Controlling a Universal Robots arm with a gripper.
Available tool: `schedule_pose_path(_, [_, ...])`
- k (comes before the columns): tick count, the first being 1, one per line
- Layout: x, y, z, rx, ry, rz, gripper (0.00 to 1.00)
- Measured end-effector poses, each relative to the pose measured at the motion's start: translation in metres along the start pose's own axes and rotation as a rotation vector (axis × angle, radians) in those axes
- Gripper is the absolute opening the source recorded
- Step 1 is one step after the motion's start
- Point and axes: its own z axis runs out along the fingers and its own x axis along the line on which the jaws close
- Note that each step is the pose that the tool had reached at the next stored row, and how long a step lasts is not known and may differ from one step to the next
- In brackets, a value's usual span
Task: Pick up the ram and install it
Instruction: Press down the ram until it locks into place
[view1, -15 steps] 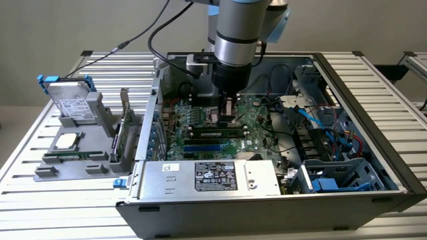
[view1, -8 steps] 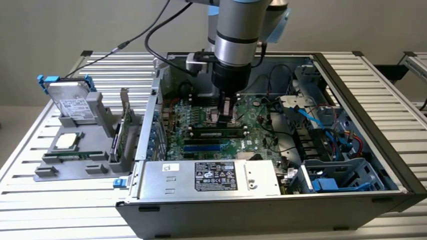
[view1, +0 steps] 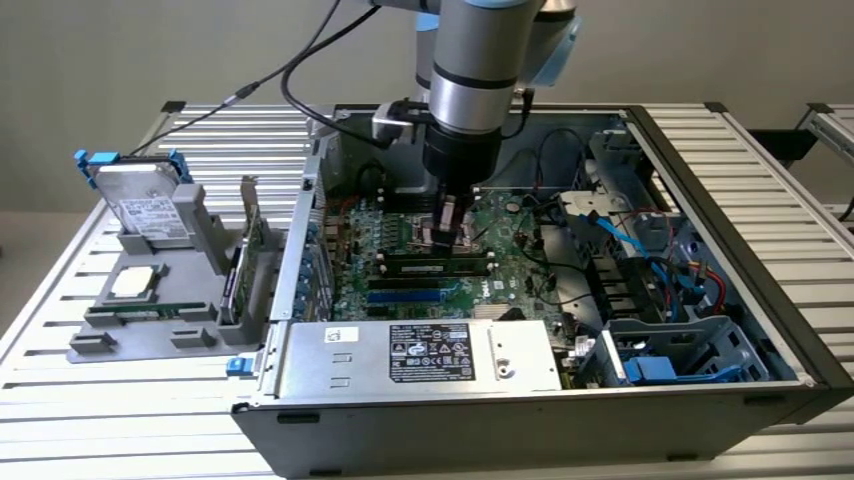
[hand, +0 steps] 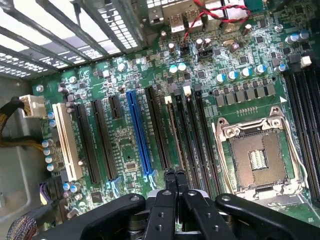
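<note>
"Green circuit-board stick, long and thin: is that the ram (view1: 430, 266), down in the middle of the frame?"

"Yes. It lies on the green motherboard (view1: 514, 235) inside the open black metal computer case (view1: 747, 200), just above the silver box with the black label (view1: 414, 355). Its long axis runs across the frame, from the exterior view's left to its right."

"And from the wrist camera?"

"There the ram (hand: 175, 132) is edge-on, a narrow strip standing among the long black slots, between the blue slot (hand: 139, 132) and the square metal processor socket (hand: 257, 160). It runs in under the fingertips."

"What about the black two-fingered gripper (view1: 450, 238)?"

"It points straight down over the stick's middle. The jaws are pressed together with nothing between them; the wrist view shows the gripper (hand: 175, 174) with its tips side by side about midway along the stick."

"Touching it?"

"I can't tell. The fingers cover that part, and the arm hides the board behind it. The end clips are too small to make out."

"Anything outside the case?"

"A grey plastic tray (view1: 94, 320) at the left edge, with a silver hard drive (view1: 140, 205) standing in it."
</note>
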Motion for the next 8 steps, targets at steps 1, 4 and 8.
schedule_pose_path(1, [0.0000, 0.0000, 0.0004, -0.0014, -0.0011, 0.016, 0.10])
schedule_pose_path(4, [-0.0001, -0.0001, 0.0014, -0.0057, -0.0040, 0.063, 0.10])
schedule_pose_path(8, [-0.0003, -0.0002, 0.0029, -0.0116, -0.0081, 0.129, 0.10])
